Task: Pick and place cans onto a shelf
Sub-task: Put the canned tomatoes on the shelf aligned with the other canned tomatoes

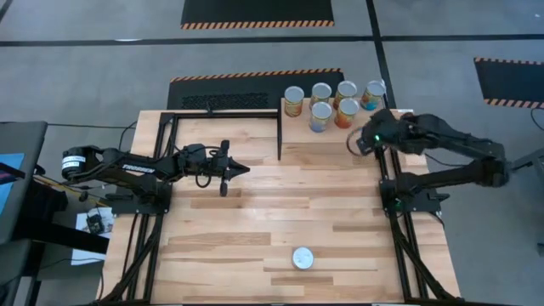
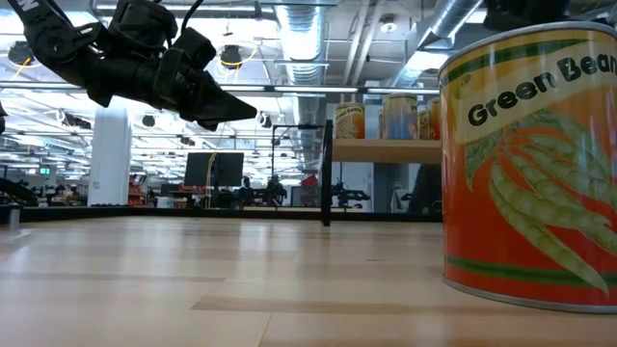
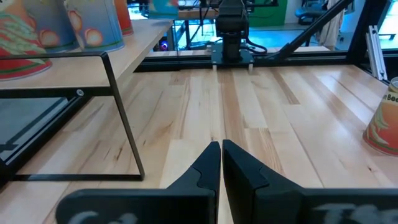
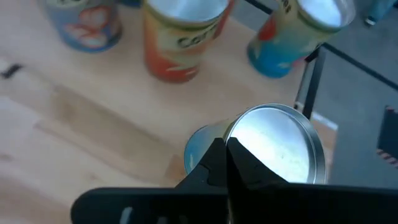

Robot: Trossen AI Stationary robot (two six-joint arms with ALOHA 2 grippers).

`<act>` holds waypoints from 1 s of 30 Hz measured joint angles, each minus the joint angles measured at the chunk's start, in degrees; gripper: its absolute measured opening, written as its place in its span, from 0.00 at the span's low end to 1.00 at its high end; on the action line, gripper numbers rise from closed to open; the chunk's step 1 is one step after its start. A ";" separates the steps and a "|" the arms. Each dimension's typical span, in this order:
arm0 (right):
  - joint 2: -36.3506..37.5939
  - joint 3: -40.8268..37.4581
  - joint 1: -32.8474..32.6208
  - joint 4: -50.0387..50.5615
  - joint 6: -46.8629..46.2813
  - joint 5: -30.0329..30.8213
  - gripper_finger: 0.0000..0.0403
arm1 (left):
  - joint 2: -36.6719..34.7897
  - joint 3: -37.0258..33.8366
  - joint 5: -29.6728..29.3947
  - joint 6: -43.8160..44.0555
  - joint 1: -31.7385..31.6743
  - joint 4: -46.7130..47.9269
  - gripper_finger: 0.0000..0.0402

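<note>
Six cans (image 1: 321, 104) stand upright on the pale wooden shelf (image 1: 331, 136) at the table's far right; they also show in the low view (image 2: 386, 116). A blue-labelled can with a silver lid (image 4: 277, 149) stands on the shelf right under my right gripper (image 4: 225, 149), whose fingers are shut and point down beside the lid's rim. The right gripper also shows in the high view (image 1: 352, 143). One orange green-bean can (image 1: 303, 257) stands on the table near its front edge and looms large in the low view (image 2: 530, 164). My left gripper (image 1: 242, 170) is shut and empty, raised above the table's middle (image 2: 236, 104). My right gripper has its shut fingertips (image 4: 217, 155) at the rim of the blue can's lid (image 4: 242, 134), coming from above. I cannot tell whether they touch it. The can stands upright on the shelf.
A black metal-framed open rectangle (image 1: 223, 132) stands at the far left of the table, beside the shelf; its upright bar (image 3: 124, 118) is close to my left gripper. Bare plank tabletop (image 1: 255, 221) lies between the frame and the front can.
</note>
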State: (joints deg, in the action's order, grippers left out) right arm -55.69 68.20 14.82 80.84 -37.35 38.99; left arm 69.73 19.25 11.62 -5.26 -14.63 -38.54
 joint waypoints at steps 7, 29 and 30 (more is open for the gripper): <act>-3.15 0.00 13.12 -11.40 17.52 -6.02 0.01 | 0.00 0.00 -0.01 0.20 0.00 0.02 0.02; -7.41 3.00 30.69 -17.38 34.83 -16.26 0.02 | 0.00 0.01 -0.01 0.28 0.00 0.04 0.02; -7.40 3.22 30.69 -17.49 34.85 -17.09 0.02 | 0.00 0.00 0.01 0.28 0.02 0.04 0.02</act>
State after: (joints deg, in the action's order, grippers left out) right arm -63.09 71.42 45.52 63.36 -2.50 21.90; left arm 69.73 19.25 11.64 -4.97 -14.61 -38.50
